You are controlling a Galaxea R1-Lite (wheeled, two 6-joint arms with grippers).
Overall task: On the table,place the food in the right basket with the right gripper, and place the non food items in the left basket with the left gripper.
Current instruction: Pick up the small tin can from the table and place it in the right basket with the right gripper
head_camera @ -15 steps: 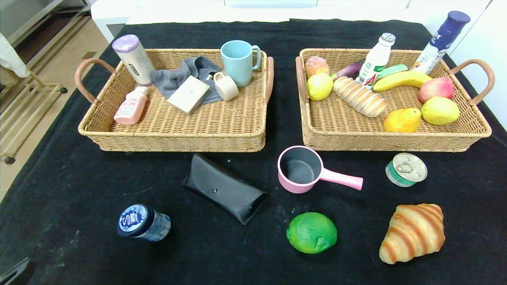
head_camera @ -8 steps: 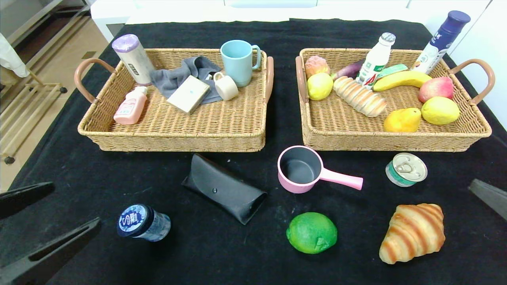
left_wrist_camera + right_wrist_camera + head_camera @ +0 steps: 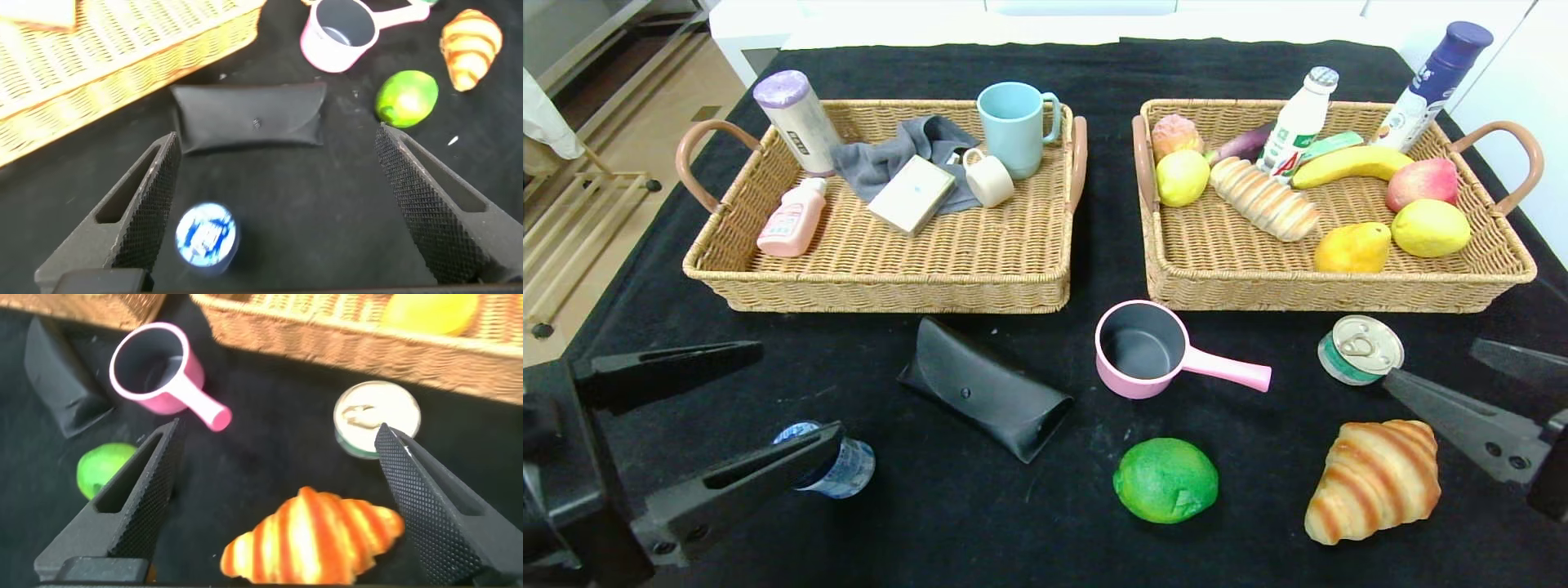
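My left gripper [image 3: 800, 389] is open at the front left, over a blue-capped bottle [image 3: 843, 469] that lies on the black cloth. In the left wrist view the bottle [image 3: 207, 234] sits between the open fingers [image 3: 143, 204], close to one of them. A black glasses case [image 3: 984, 388] lies just beyond. My right gripper [image 3: 1431, 360] is open at the front right, above a croissant [image 3: 1374, 480] and beside a tin can [image 3: 1360, 349]. The right wrist view shows the croissant [image 3: 310, 539] between the open fingers. A green lime [image 3: 1165, 479] and a pink pot [image 3: 1147, 349] lie mid-table.
The left basket [image 3: 890, 286] holds a cup, mugs, cloth, box and bottles. The right basket [image 3: 1323, 296] holds fruit, bread and bottles. Both stand behind the loose items. The table's right edge is close to my right arm.
Both grippers have moved forward into view. The left one now reaches over the blue-capped bottle; the right one now reaches toward the can and croissant. No object has moved.
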